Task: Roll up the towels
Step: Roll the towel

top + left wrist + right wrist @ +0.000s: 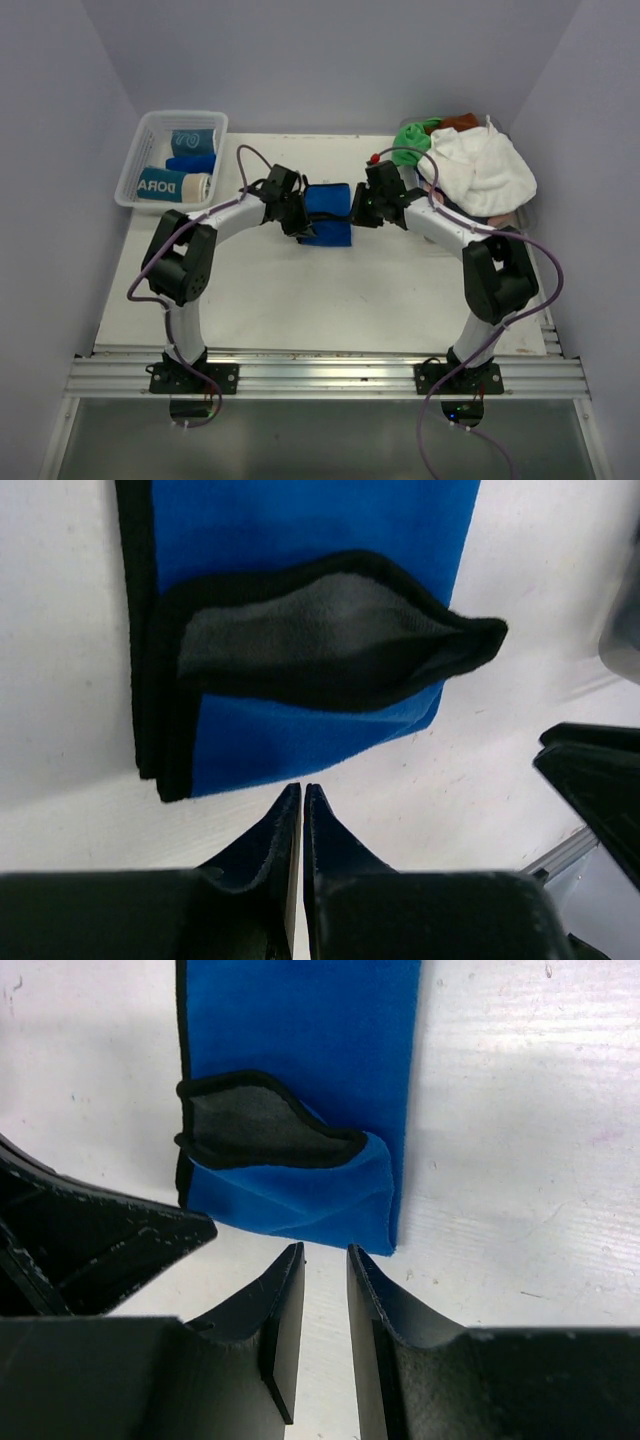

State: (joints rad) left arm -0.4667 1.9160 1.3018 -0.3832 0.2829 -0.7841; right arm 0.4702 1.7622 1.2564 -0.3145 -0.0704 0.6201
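White table (300,290): overhead shows blue towel (327,215) between grippers; only wrist views show left gripper (302,788) clenched empty, right gripper (325,1250) parted.

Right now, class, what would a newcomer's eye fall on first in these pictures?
The blue towel, folded with one corner curled up, lies mid-table between the left gripper and the right gripper, and neither holds it. A heap of towels, white on top, sits at the far right corner. A basket at the far left holds three rolled towels.
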